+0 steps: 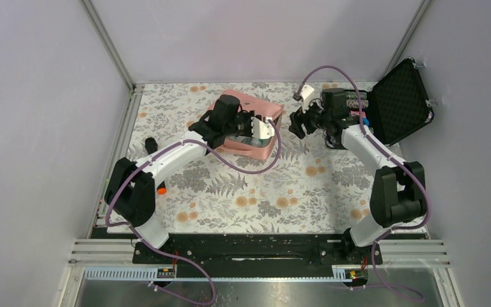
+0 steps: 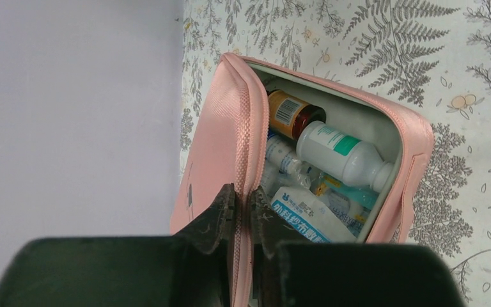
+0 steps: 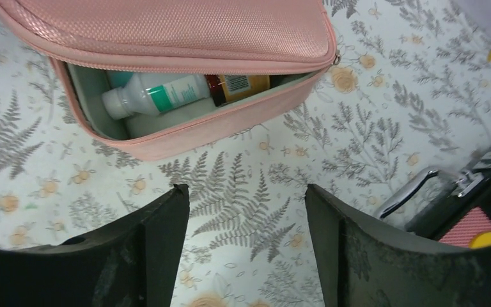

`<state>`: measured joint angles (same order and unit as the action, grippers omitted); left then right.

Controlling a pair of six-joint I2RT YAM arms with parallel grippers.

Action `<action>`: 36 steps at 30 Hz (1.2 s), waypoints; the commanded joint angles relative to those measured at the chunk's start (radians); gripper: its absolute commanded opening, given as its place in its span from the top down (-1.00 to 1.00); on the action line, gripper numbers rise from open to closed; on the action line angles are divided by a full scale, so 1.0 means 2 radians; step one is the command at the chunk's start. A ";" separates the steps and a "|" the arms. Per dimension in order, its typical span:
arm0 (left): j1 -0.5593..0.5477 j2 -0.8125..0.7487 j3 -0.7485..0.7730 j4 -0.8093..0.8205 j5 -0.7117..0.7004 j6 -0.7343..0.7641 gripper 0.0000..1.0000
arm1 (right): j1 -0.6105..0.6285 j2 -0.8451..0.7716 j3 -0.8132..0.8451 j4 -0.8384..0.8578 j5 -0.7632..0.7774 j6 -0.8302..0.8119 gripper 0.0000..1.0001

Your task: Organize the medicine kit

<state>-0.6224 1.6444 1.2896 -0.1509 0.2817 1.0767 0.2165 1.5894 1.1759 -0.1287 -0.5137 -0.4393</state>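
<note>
The pink medicine kit (image 1: pixel 250 148) lies at the back middle of the table with its lid part raised. My left gripper (image 1: pixel 250 123) is shut on the zipper edge of the lid (image 2: pixel 220 128) and holds it up; it shows in the left wrist view (image 2: pixel 243 199). Inside are a white bottle (image 2: pixel 342 153), an amber bottle (image 2: pixel 294 114) and a blue-and-white gauze packet (image 2: pixel 303 217). My right gripper (image 1: pixel 296 121) is open and empty, just right of the kit and above the cloth (image 3: pixel 243 192). The right wrist view shows the kit (image 3: pixel 185 25) and the white bottle (image 3: pixel 156 94).
A black hard case (image 1: pixel 399 102) stands open at the back right, its foam lid upright; its metal latch (image 3: pixel 415 188) and coloured chips (image 3: pixel 479 230) show in the right wrist view. A small orange object (image 1: pixel 162 190) lies by the left arm. Walls enclose the table.
</note>
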 commanded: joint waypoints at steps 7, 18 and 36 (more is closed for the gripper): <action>0.010 -0.006 0.011 0.037 -0.023 -0.058 1.00 | 0.084 0.065 0.031 0.081 0.116 -0.141 -0.20; 0.063 0.006 0.091 -0.066 0.117 -0.131 1.00 | 0.090 0.056 0.013 0.120 0.139 -0.187 -0.06; 0.083 0.014 0.137 -0.136 0.158 -0.193 1.00 | 0.159 0.072 0.049 0.162 0.183 -0.208 0.00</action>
<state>-0.4835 1.6714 1.4815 -0.4129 0.5400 0.8108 0.4721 1.7409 1.2526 0.0761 -0.2218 -0.8204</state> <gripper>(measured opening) 0.067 0.546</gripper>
